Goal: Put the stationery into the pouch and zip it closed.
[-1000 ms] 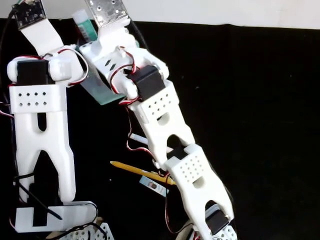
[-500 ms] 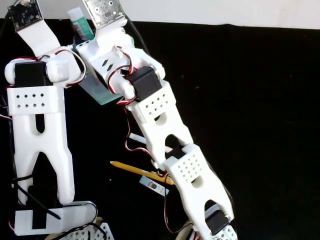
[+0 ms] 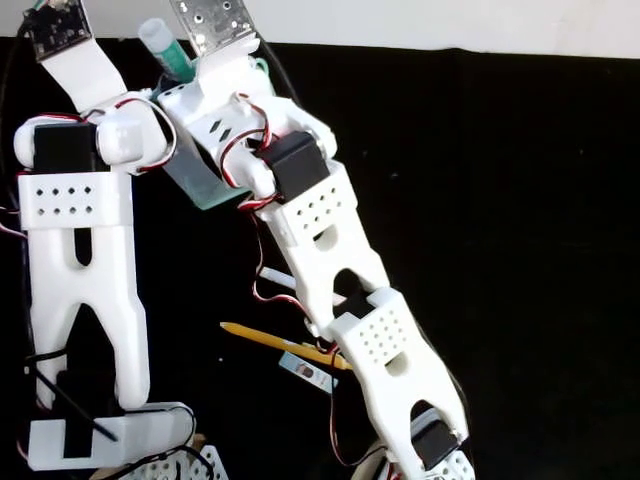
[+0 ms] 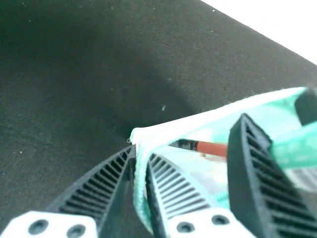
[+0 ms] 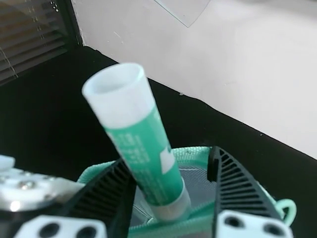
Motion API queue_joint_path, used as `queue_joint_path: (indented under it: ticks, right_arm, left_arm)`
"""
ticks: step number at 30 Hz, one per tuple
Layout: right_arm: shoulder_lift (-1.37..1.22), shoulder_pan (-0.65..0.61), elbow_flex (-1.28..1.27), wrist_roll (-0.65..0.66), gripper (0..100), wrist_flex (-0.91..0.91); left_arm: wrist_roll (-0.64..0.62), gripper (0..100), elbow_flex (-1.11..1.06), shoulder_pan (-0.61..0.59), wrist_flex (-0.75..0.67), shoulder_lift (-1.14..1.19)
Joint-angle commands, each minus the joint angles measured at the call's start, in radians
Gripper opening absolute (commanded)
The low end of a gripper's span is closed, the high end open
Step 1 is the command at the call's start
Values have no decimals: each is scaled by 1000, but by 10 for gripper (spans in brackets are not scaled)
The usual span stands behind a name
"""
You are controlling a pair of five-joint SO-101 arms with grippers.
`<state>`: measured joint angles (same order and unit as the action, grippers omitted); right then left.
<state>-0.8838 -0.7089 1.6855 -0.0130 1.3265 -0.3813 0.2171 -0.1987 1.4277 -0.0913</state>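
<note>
Green glue stick [image 5: 143, 158], tilted in pouch [image 4: 218, 124] — left tool [image 4: 139, 157] pinching rim.

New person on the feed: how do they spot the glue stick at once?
At the far edge of the black table, find the mint-green pouch. The glue stick stands tilted in its mouth, between the jaws of the right gripper. Unlike the yellow pencil lying flat mid-table, it is a fat green tube with a white end.

White plastic arms [image 3: 80, 270] carry perforated panels [image 3: 62, 197], black motors [image 3: 295, 165] and red, white and black cables [image 3: 262, 255]. The pincers [image 4: 139, 153] have black ribbed fingers [image 4: 171, 191] on white, screw-holed bases [image 4: 198, 223].
</note>
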Motion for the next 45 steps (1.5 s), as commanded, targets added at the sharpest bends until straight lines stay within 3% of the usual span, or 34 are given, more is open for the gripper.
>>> queue_joint_path:
  ticks: [1,16,40,45]
  right_arm:
    - [12,25,84,-2,256,1]
    - [153,-15,84,-25,255,2]
    - [237,74,84,-55,255,4]
    - [308,113,82,-51,255,73]
  left_arm:
    - [5,7,-18,-18,-2,12]
    - [6,7,-18,-18,-2,12]
    - [6,7,-18,-18,-2,12]
    - [6,7,-16,-18,-2,12]
